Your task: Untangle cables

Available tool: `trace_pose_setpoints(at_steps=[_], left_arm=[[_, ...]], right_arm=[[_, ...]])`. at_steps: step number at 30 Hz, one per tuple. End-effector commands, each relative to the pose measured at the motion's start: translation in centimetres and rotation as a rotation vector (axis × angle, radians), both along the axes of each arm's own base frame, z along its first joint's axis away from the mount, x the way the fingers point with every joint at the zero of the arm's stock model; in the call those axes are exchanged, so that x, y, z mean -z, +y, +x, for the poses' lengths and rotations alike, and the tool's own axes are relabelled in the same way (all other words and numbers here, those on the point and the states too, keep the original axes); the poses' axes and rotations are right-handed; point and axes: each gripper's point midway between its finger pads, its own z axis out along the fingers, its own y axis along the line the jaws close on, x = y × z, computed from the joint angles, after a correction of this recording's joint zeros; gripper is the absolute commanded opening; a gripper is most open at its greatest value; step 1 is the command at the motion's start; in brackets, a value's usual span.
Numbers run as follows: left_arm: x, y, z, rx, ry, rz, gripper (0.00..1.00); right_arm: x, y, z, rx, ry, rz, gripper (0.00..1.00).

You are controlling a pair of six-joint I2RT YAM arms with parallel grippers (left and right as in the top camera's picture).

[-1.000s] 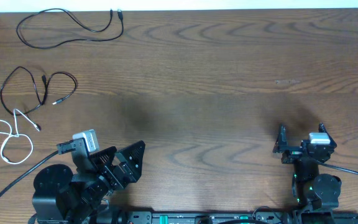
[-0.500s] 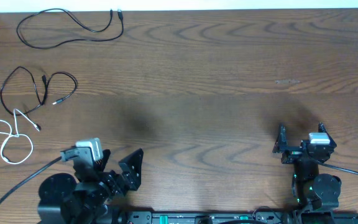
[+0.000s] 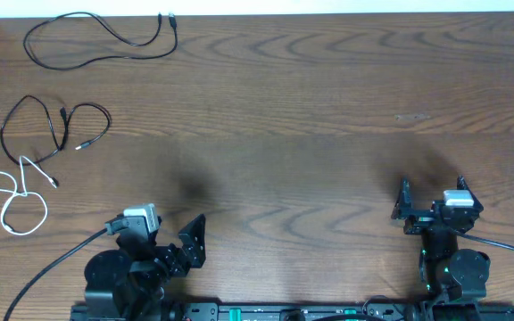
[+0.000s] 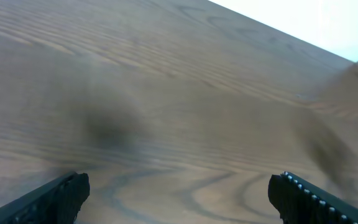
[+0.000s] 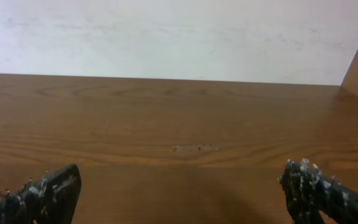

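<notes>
Three cables lie at the table's left in the overhead view. One black cable (image 3: 96, 36) curves along the far left edge. A second black cable (image 3: 53, 129) loops below it. The white cable (image 3: 12, 194) lies at the left edge, and its upper end meets the second black cable's lower loop. My left gripper (image 3: 184, 250) is open and empty near the front edge, right of the two nearer cables. My right gripper (image 3: 433, 192) is open and empty at the front right. Both wrist views, left (image 4: 179, 193) and right (image 5: 179, 190), show only bare wood between open jaws.
The wooden table (image 3: 293, 134) spreads between the arms. A small pale scuff (image 3: 411, 117) marks the wood at right, also seen in the right wrist view (image 5: 193, 148). A white wall (image 5: 166, 37) stands behind the far edge. The arm bases sit along the front edge.
My left arm has drawn back toward the front edge and shifted a little right, its gripper still open. The right arm and the cables have not moved.
</notes>
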Motion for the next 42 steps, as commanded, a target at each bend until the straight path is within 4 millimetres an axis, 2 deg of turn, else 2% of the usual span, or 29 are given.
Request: trace_pose_setpoints(at_steps=[1,8,17,31,42], left_arm=[[0.6,1.2,0.5,-0.054,-0.053,0.055,0.98],[0.7,1.3,1.9,0.011,-0.2,0.206,0.98],[0.1,2.9,4.2,-0.075,-0.333,0.288,0.98],[1.4,5.1,6.6,-0.217,-0.415,0.322,0.98],[1.8,5.4,7.6,-0.244,-0.498,0.309,0.98]], right_arm=[[0.1,0.0,0.0,-0.001,0.0,-0.015,0.99],[0.1,0.0,0.0,-0.001,0.0,-0.015,0.99],[0.1,0.0,0.0,-0.001,0.0,-0.015,0.99],[0.1,0.0,0.0,-0.001,0.0,-0.015,0.99],[0.1,0.0,0.0,-0.001,0.0,-0.015,0.99]])
